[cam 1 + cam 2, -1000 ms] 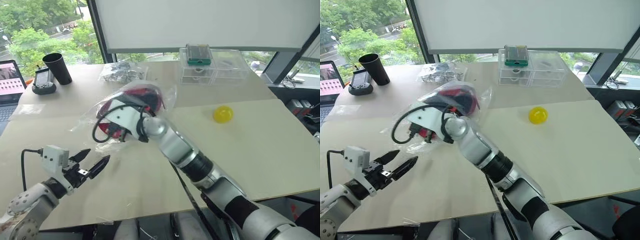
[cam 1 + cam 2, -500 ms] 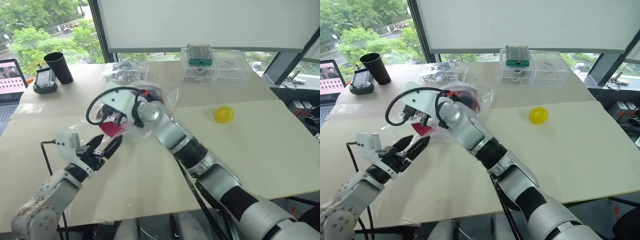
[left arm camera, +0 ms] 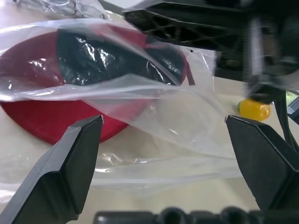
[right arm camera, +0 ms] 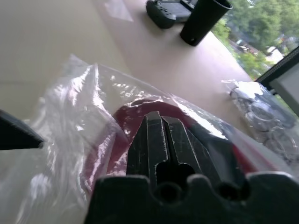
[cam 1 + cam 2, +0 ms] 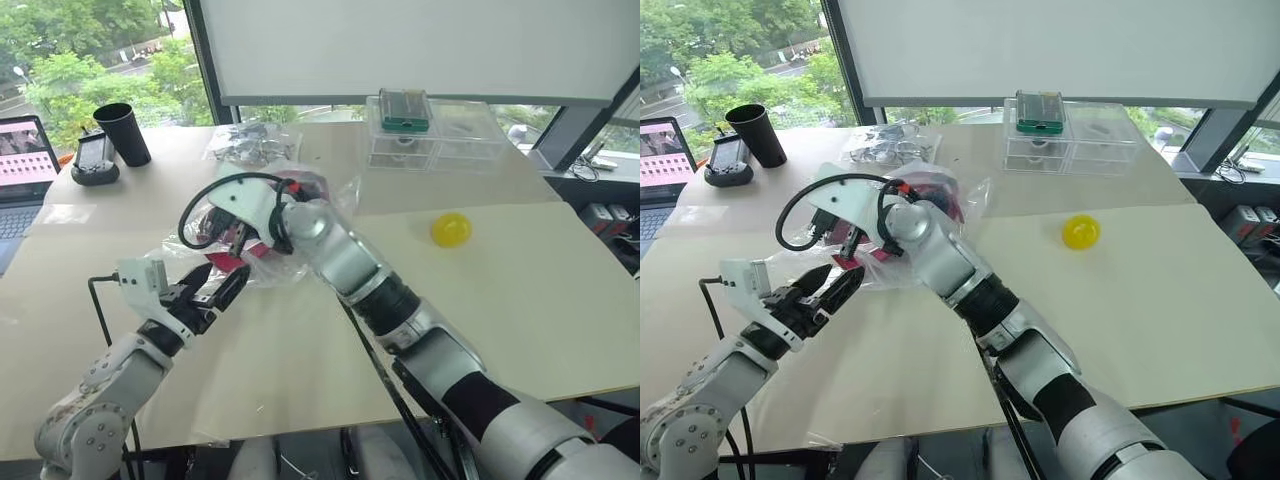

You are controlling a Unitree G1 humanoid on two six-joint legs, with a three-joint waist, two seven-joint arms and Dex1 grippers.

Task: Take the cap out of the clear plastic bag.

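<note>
Right gripper (image 4: 161, 140): jaws pressed fully together, pinching a fold of the clear plastic bag (image 5: 290, 235) on the cap's upper side; whether cap fabric is caught as well, can't tell. Left gripper (image 5: 212, 290): jaws spread wide, nothing between them, level and aimed at the bag's loose near edge, just short of the film.

Cap (image 3: 60, 100): inside the bag, red brim toward the left gripper, dark crown behind it. Film wraps over the crown, but the brim's near part is bare.

Progress, as I judge it: early. Bag secured on one side; cap not yet drawn out at all. Left to do: get the free jaws on the brim or the bag mouth, then pull the two apart.

Other containers, placed from the bag:
- smaller clear bag of grey bits (image 5: 245, 143), just beyond it.
- rigid clear boxes (image 5: 430, 135), beyond and to its right, a green-topped item on top.
- black cup (image 5: 120, 133), well off to its left, contents not visible.
- yellow ball (image 5: 449, 229), loose on the tabletop (image 5: 520, 310), to its right.
</note>
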